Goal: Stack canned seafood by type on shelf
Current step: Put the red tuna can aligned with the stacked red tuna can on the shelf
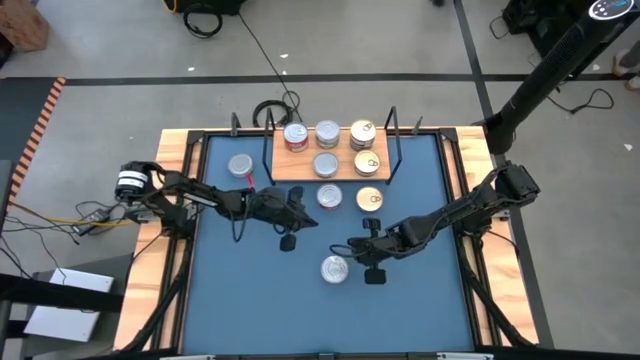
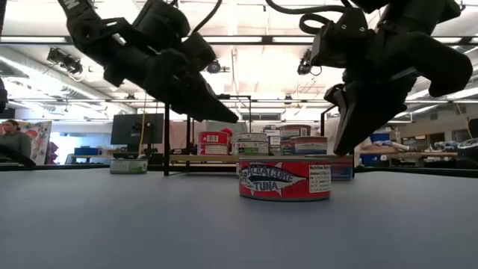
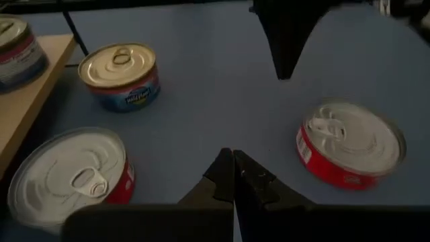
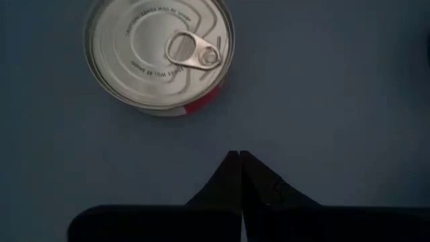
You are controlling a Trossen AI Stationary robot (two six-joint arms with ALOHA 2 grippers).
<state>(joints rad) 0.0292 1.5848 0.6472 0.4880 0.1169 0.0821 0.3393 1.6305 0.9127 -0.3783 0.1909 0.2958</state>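
Several tins of canned seafood (image 1: 327, 133) stand on the light wooden shelf (image 1: 297, 172) at the table's far side. Loose on the blue table are a silver tin (image 1: 240, 166), a red-sided tin (image 1: 329, 196), a gold-topped tin (image 1: 369, 199) and a red tuna tin (image 1: 335, 269). My left gripper (image 1: 312, 217) hangs shut above the table, just near of the red-sided tin (image 3: 67, 175). My right gripper (image 1: 342, 246) is shut too, slanting down above the table just far of the tuna tin (image 4: 160, 54). Neither holds anything.
Thin black wire uprights (image 1: 392, 135) stand at the shelf's two ends. A wooden rim (image 1: 178, 160) borders the table. Bare blue surface (image 1: 250, 300) lies toward the near edge. In the low view a person (image 2: 11, 138) shows in the room beyond.
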